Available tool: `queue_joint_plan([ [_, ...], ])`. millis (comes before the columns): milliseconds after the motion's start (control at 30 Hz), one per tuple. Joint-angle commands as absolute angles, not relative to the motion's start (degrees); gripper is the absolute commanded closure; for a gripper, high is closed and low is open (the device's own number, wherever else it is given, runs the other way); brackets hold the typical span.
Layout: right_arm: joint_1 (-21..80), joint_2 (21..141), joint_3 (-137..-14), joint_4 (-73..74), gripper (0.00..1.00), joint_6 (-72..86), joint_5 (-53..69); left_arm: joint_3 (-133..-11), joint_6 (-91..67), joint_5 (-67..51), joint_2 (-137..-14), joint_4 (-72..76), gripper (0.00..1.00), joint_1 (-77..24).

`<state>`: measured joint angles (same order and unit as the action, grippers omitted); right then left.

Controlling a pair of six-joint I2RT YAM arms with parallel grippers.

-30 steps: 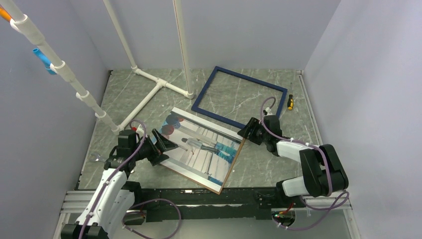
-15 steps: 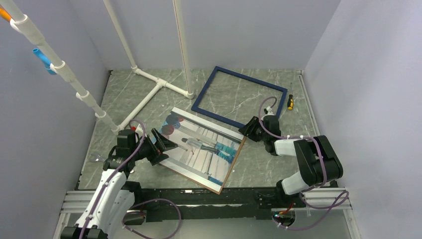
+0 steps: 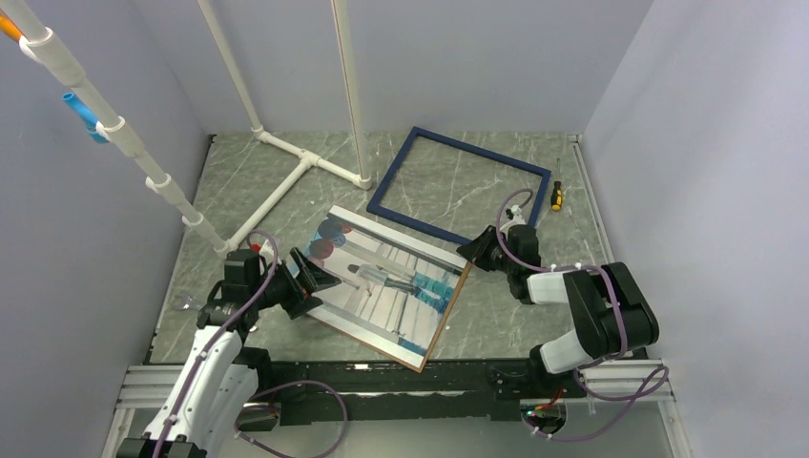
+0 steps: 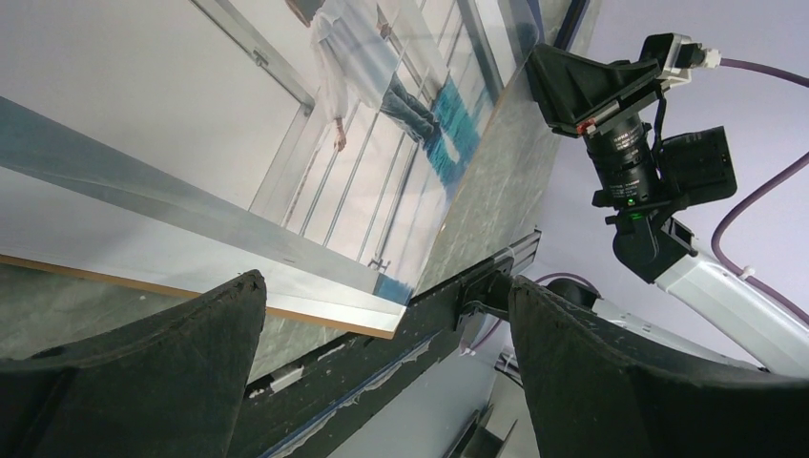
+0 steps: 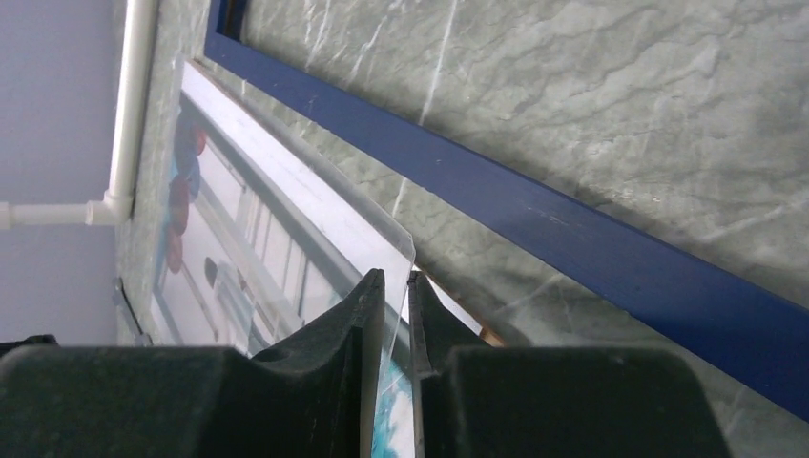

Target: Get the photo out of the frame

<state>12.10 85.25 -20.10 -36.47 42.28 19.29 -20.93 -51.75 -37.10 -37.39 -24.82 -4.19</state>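
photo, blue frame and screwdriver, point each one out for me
photo (image 3: 382, 296), top view, on the striped middle of the print
blue frame (image 5: 572, 239), right wrist view, on the rail beside the photo
screwdriver (image 3: 556, 196), top view, on its yellow and black handle

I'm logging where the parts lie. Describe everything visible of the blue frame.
The frame is a thin, dark navy rectangle of narrow moulding with a matte look. It is empty: the marble table shows through it. It lies flat at the table's far right, turned at an angle, its near long rail just beyond the photo. A screwdriver lies off its right corner. Nothing holds it.
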Motion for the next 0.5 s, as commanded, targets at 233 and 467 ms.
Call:
queue_joint_plan([
  [233, 12.0, 76.5, -20.3, -29.5, 0.87, 41.8, 27.2, -21.3, -50.9, -37.2, -39.7, -20.6, 0.01, -4.0],
  [467, 12.0, 70.4, -20.3, -17.5, 0.65, 38.8, 23.7, -21.1, -52.1, -35.9, -40.4, -18.6, 0.01, -5.8],
])
